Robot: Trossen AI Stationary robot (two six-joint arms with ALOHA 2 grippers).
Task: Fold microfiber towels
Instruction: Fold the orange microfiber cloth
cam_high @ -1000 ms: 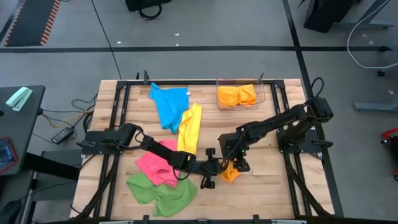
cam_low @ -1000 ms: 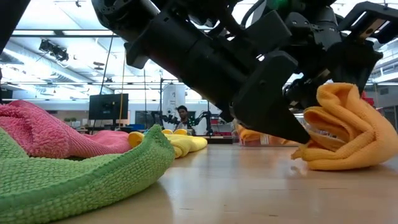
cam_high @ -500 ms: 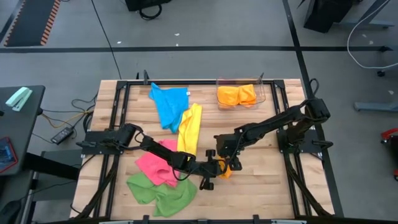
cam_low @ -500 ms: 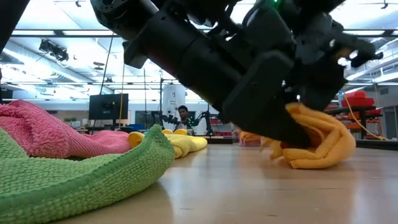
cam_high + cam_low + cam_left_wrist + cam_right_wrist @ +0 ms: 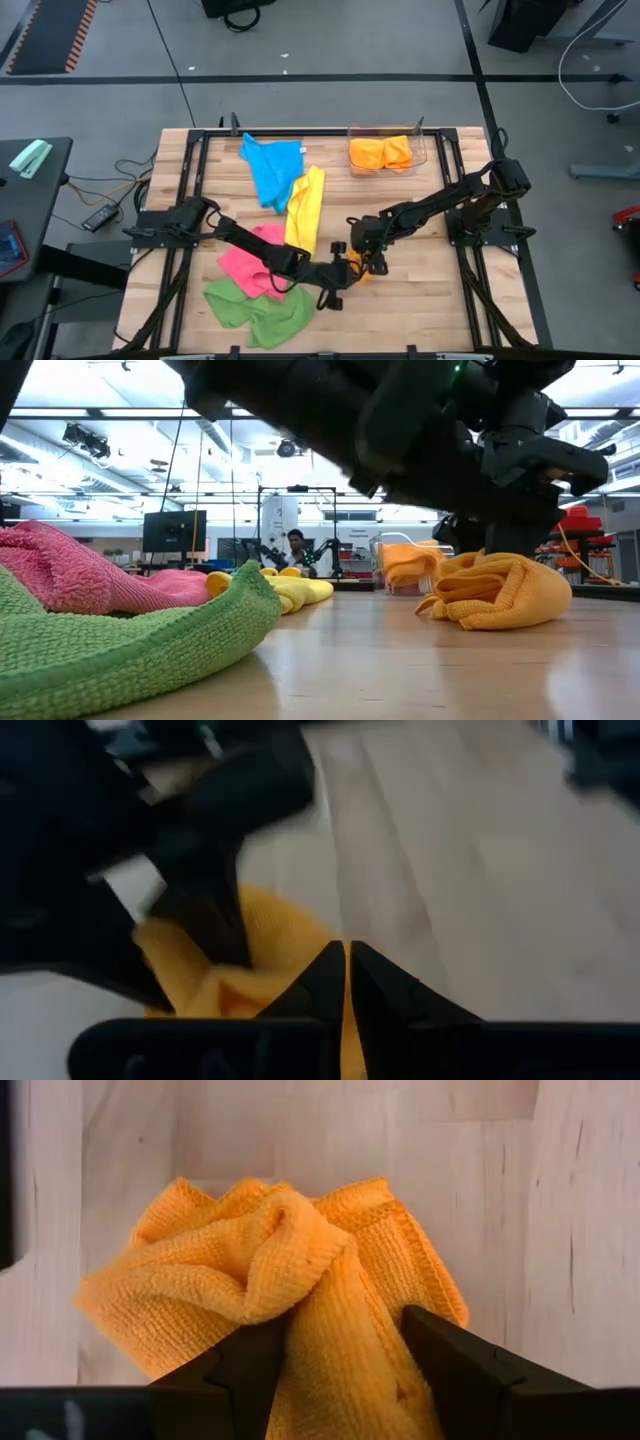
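Note:
A crumpled orange towel lies near the middle of the table; it also shows in the low view and in both wrist views. My right gripper stands over it and is part open around it. My left gripper is shut just to the towel's left, raised above the table. I cannot tell whether it touches the towel. My right gripper pinches a bunched-up fold at the towel's middle between its two fingers, several layers thick. The fingers come from above, pointing down. The towel sits slack in a heap, its underside on the table.
A pink towel and a green towel lie at the near left, under my left arm. A yellow towel and a blue towel lie farther back. A clear bin with folded orange towels stands at the far right.
My right gripper has carried the orange towel down. The towel was lifted and now rests in a heap on the table. My left gripper has risen away from the towel.

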